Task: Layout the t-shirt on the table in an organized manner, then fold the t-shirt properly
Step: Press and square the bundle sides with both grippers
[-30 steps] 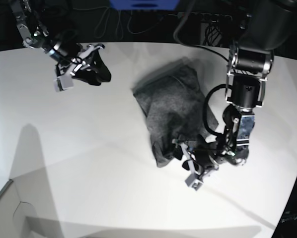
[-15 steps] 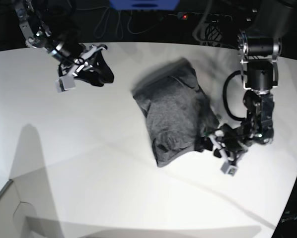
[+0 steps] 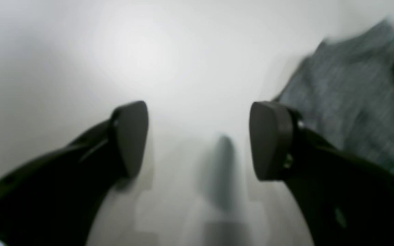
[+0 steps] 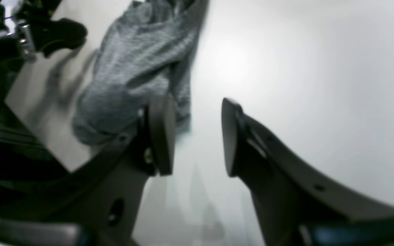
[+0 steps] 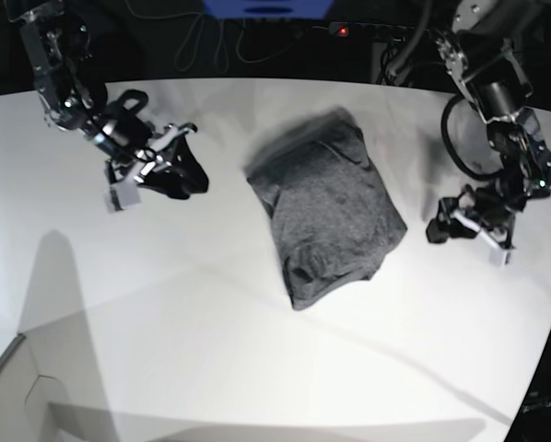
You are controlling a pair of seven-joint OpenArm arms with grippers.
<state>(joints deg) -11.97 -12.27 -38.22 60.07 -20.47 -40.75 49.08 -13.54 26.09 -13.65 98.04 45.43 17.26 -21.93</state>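
Left gripper [image 5: 467, 230]: jaws spread, empty, has drawn clear rightward of t-shirt [image 5: 329, 214] | right gripper [image 5: 156, 166]: parted, empty, off left | shirt: crumpled heap, mid-table [image 5: 165, 322] | reading: fold still to do, arms repositioning.

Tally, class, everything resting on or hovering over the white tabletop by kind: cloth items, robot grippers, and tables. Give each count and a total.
Cloth items: 1, the t-shirt
Robot grippers: 2, the left gripper and the right gripper
Tables: 1, the table
Total: 4
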